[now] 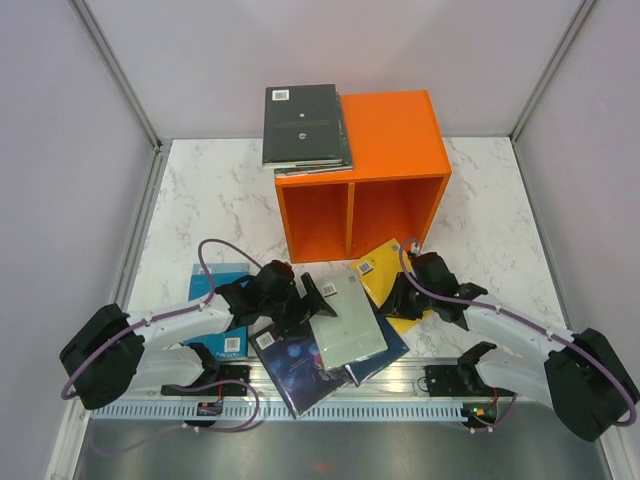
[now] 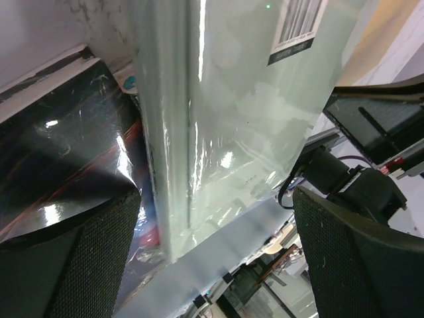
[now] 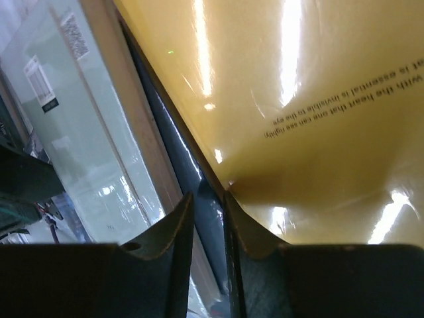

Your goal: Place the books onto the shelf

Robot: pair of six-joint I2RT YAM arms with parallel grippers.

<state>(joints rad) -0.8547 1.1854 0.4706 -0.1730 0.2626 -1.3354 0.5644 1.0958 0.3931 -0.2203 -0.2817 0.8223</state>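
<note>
**Books wait at the near edge.** On your white marble-patterned worktop [image 1: 200, 190], the bright orange box-shaped shelf [image 1: 390, 130] stands at the middle of the far edge. No book shows in either cubby. Two dark glossy books [image 1: 303, 125] are stacked on its roof and overhang the left side.

The other paperbacks lie fanned along the near edge. A pale grey-green glossy book [image 1: 348, 325] rests on a dark space-patterned book [image 1: 295, 365], with a teal book [image 1: 215, 278] towards the left and a yellow glossy book [image 1: 378, 262] towards the right.

Your left gripper [image 1: 303, 293] straddles the grey-green book, jaws spread full and pinching nothing. Your right gripper [image 3: 209, 218] sits at the yellow book's edge, jaws drawn almost together. You cannot tell whether the cover is caught between them.

The likely risks:
- The thin, slick cover could slide out of so slight a bite, or bend and drop short of a cubby.
- The book beneath could be dragged along with it.
- Both arms crowd one pile and could collide.
- A nudge to the shelf could topple the overhanging pair.
</note>
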